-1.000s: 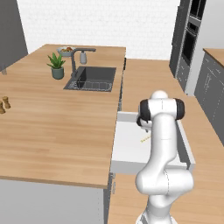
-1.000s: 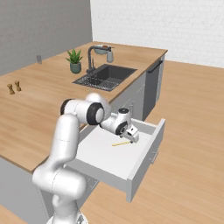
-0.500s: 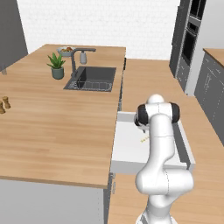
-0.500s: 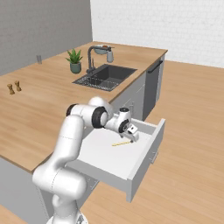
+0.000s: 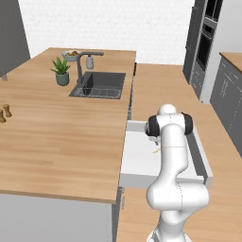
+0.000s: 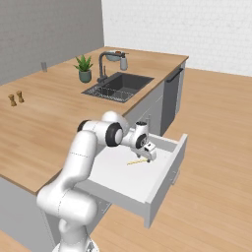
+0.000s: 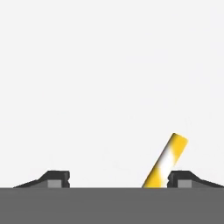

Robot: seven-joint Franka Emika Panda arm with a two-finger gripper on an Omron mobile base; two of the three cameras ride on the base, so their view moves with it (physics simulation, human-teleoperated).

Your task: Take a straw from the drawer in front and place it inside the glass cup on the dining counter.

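The drawer (image 6: 116, 180) stands pulled out of the dining counter (image 6: 54, 115), white inside. The straw (image 6: 136, 161), thin and pale yellow, lies flat on its floor. My gripper (image 6: 148, 158) reaches down into the drawer right at the straw's end. In the hand view the straw (image 7: 166, 161) slants up between the wide-apart jaws, close to the right fingertip (image 7: 183, 179) and far from the left one (image 7: 55, 178); the gripper (image 7: 118, 180) is open. From the left base view the drawer (image 5: 138, 159) and a bit of straw (image 5: 156, 151) show beside my arm. The glass cup stands at the counter's far left edge.
A dark sink (image 5: 100, 84) with a tap (image 5: 81, 66), a teal plant pot (image 5: 62, 77), a soap bottle (image 5: 90, 61) and a bowl (image 5: 71, 55) sit at the counter's far end. Two small shakers (image 5: 4, 113) stand at its left. Dark cabinets (image 5: 229, 94) line the right.
The hand has sunk a little lower into the drawer, down onto the straw. The straw and drawer have stayed put.
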